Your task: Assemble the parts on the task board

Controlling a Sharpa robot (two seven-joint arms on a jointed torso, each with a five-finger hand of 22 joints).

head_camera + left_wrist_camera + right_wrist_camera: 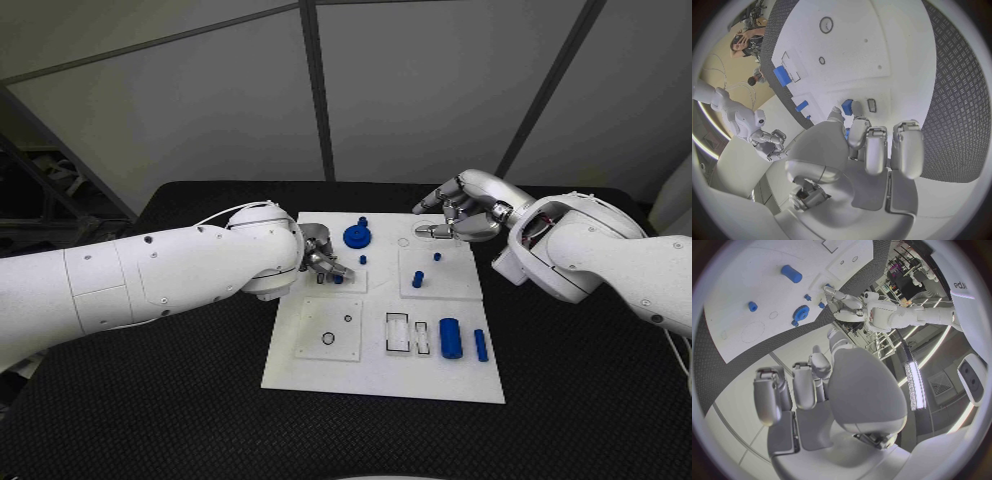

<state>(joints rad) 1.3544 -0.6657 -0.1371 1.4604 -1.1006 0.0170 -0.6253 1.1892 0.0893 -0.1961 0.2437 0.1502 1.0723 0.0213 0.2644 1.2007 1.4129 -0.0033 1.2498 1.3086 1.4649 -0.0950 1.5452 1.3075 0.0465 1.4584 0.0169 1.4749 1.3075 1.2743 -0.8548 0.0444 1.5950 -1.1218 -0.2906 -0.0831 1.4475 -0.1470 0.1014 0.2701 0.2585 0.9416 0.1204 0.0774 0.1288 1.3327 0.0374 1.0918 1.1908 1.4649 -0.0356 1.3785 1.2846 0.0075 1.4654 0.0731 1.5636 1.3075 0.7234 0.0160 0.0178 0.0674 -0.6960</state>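
Task board (433, 385) lies flat at the middle of the black table (173, 400), with blue parts spread over it: a round gear (358, 237) near the far edge, a small peg (418, 279) standing mid-board, and a cylinder (450, 338) with a thin bar (480, 345) beside it near the rectangular slots (407, 333).

Left hand (323, 262) is low over the board's left portion, fingers curled down onto a small blue piece (847, 106) — it appears to be pinched at the fingertips, judged to be mid-seating into a recess, though the contact itself is partly hidden.

Right hand (464, 212) hovers above the board's far right corner, fingers loosely bent and holding nothing — apparently parked clear so the left arm can work unobstructed.

Several parts remain loose; assembly is judged to be at an early stage.
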